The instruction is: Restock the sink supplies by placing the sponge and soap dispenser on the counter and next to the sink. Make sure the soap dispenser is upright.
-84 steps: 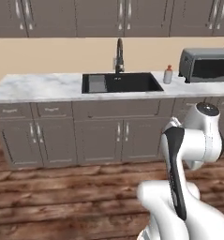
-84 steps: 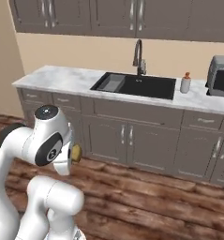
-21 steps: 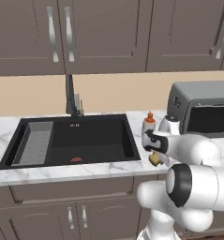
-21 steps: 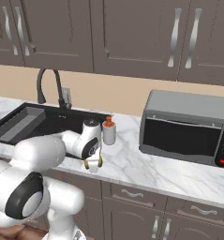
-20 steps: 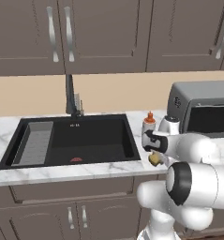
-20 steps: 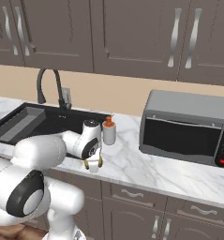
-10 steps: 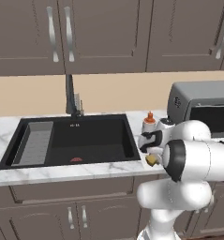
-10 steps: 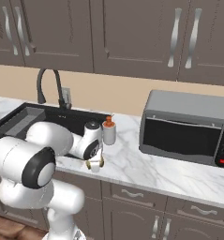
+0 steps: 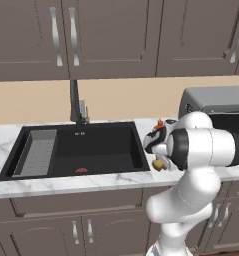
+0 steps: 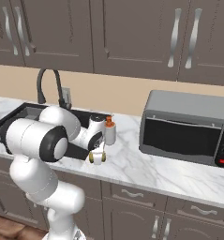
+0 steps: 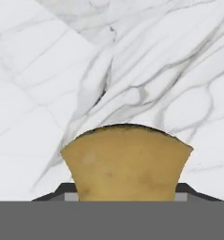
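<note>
White grey-veined marble counter [image 10: 146,171] carries large black rectangular sink [image 9: 83,147], faucet at far edge. Small white cylindrical soap dispenser [image 10: 109,132] upright, just right of sink. Gripper [image 10: 97,157] jaws pinching yellow-ochre sponge block [image 11: 126,161] over counter, near dispenser.

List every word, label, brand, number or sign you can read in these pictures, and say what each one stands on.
No readable text in any view.
Toaster: a red spot and dark knobs on its panel, no legible marking.
Soap dispenser: plain white, no label visible.
Sponge, held in the gripper: plain.
Sink: a small red mark on its floor, unreadable.
</note>
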Controlling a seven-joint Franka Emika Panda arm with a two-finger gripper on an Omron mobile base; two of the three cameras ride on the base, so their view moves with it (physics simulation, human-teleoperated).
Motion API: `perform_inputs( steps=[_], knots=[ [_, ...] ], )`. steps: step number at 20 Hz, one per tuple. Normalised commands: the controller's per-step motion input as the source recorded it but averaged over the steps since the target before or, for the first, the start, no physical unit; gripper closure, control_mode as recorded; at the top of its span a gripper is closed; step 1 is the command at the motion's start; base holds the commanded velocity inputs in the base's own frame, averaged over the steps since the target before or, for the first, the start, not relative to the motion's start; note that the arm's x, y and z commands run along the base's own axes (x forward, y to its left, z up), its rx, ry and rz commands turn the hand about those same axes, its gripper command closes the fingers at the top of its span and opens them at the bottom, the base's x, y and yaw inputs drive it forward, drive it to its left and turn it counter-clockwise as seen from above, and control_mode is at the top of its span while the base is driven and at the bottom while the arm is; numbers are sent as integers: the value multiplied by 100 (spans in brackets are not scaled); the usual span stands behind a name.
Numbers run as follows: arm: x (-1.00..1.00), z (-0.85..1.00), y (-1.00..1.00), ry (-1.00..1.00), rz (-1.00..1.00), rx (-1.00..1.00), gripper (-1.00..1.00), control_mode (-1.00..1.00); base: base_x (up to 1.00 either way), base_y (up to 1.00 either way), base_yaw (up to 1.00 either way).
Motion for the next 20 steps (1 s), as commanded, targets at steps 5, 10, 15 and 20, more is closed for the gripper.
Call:
perform_inputs(
  steps=[5, 10, 15, 20],
  knots=[
    [7, -6, 0, 0, 0, 0, -100, -100, 0, 0, 0],
    [-24, 6, 0, -3, 0, 0, -100, -100, 0, 0, 0],
    [-47, 55, 0, -4, 0, 0, -100, -100, 0, 0, 0],
    [-38, 83, 0, -2, -2, 0, -100, -100, 0, 0, 0]
  ],
)
